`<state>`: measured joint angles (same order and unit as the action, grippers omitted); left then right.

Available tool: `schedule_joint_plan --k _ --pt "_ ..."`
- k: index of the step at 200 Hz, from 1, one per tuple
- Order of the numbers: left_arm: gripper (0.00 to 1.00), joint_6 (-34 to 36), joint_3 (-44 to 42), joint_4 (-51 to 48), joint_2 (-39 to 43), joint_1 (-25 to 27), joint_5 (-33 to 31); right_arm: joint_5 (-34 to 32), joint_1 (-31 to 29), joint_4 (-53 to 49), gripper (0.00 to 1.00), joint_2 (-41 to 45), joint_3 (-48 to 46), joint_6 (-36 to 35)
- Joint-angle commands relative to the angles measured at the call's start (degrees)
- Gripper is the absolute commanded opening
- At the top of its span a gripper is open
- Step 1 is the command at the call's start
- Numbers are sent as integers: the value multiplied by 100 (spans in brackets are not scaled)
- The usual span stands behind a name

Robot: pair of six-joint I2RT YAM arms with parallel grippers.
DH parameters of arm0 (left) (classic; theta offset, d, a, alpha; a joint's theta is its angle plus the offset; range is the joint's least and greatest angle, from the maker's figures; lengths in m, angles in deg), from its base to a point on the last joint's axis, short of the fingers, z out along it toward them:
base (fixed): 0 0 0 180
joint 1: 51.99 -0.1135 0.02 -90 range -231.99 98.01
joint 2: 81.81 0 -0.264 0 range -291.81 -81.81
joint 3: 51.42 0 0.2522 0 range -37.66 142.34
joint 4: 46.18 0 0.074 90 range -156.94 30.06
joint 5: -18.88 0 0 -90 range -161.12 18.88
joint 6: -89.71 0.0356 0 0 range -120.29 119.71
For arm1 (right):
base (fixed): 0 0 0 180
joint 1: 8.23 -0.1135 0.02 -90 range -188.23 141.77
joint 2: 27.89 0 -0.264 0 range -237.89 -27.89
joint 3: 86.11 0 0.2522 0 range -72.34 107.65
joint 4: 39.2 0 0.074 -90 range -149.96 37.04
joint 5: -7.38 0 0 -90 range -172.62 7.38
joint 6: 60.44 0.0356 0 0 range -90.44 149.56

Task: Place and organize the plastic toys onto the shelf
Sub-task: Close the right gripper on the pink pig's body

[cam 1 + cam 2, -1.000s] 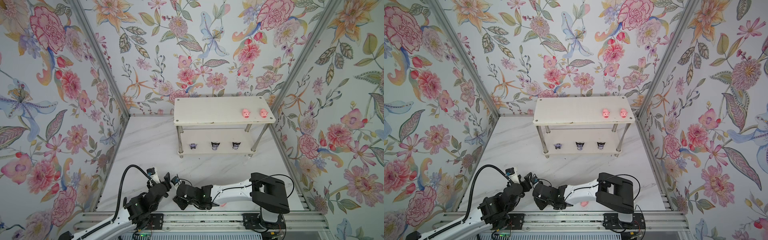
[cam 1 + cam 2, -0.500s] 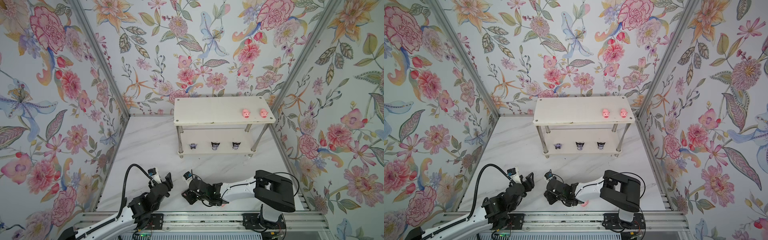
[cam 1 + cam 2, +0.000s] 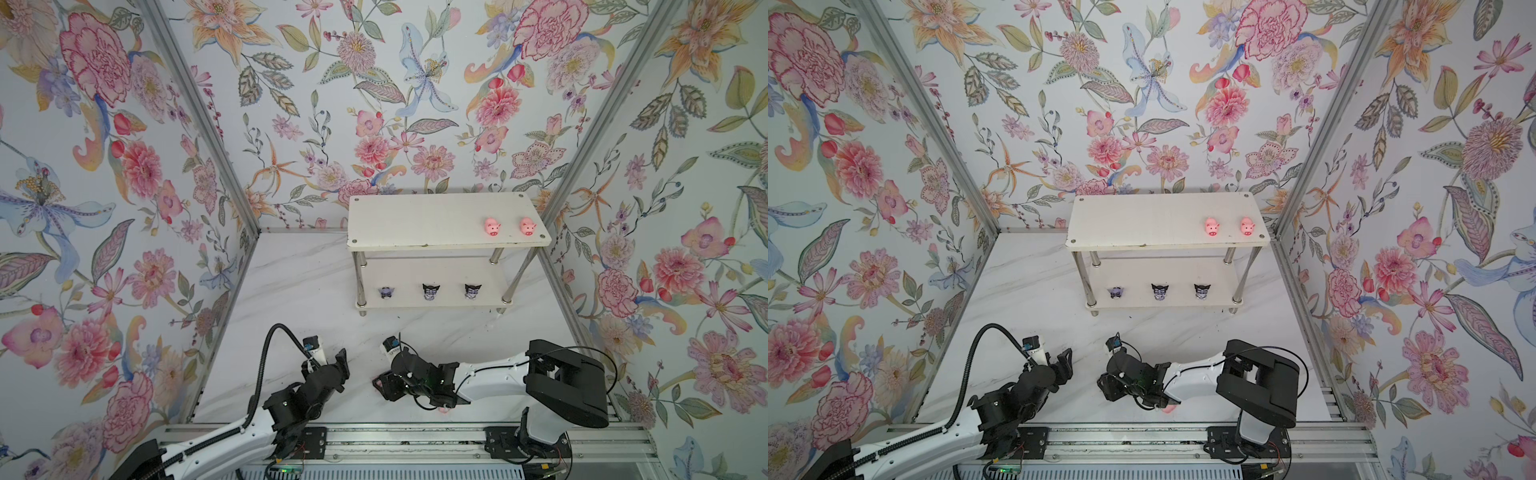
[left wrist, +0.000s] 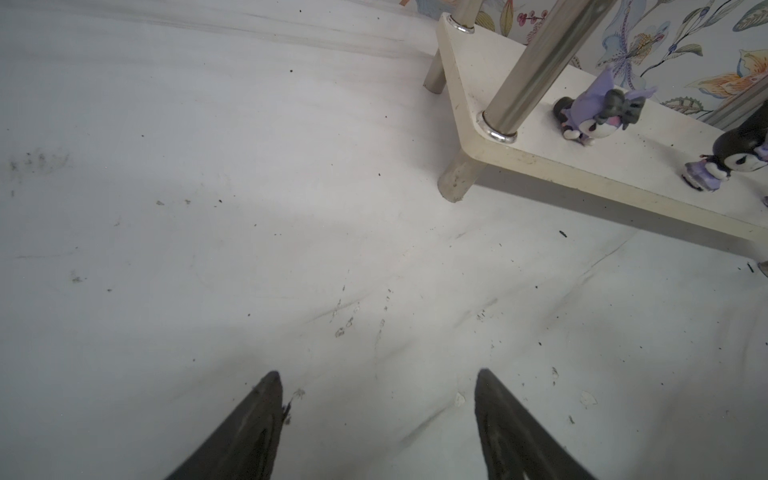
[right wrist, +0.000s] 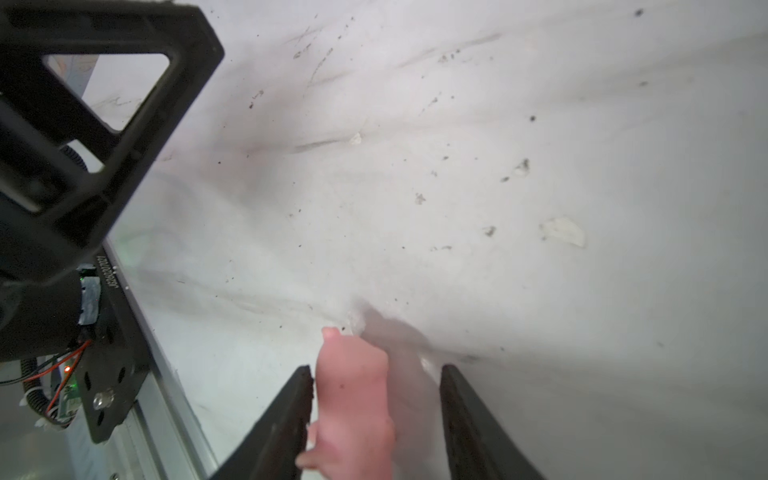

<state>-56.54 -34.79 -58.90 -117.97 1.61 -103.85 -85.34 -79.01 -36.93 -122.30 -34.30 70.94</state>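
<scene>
- Since a second ago, the right tool (image 5: 377,370) has pulled away from the left tool (image 4: 377,374). Now they are apart.
- Table (image 3: 299,291): it is white and bare in the middle. The grab is at its near edge.
- Shelf (image 3: 415,220): it stands at the back. Two pigs (image 3: 492,226) sit at the right end of its top board. Three purple toys (image 3: 431,291) stand in a row on the low board.
- Left tool: it is wide and holds nothing. It should keep out of the way.
- Right tool: its jaws are apart, around a pig (image 5: 353,399) low by the table. One finger touches the pig, and there is a gap at the other finger. So I think it is not pinched yet.
- To do this well, shift a bit so the pig sits in the middle. Then squeeze softly, so it does not pop out.
- Lift straight up and go high over the top board. Set it down just beside the two pigs, in the same row.
- Another pig (image 3: 1169,409) peeks out from under the right arm (image 3: 490,374). Do not knock it.
</scene>
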Motion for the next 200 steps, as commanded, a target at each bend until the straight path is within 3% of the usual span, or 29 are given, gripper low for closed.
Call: schedule_joint_plan --k 1,65,145,200 --pt "75 135 178 177 -83 -70 83 -414 82 -732 57 307 -263 -40" --pt "79 317 325 -67 -159 -51 13 -1291 -477 -1437 62 1074 -116 -935" --pt "79 427 372 122 -304 0 -57 -1247 -745 -1051 61 179 343 -1034" --pt "79 463 293 483 -431 18 -23 -1435 -754 -973 48 -243 686 -1285"
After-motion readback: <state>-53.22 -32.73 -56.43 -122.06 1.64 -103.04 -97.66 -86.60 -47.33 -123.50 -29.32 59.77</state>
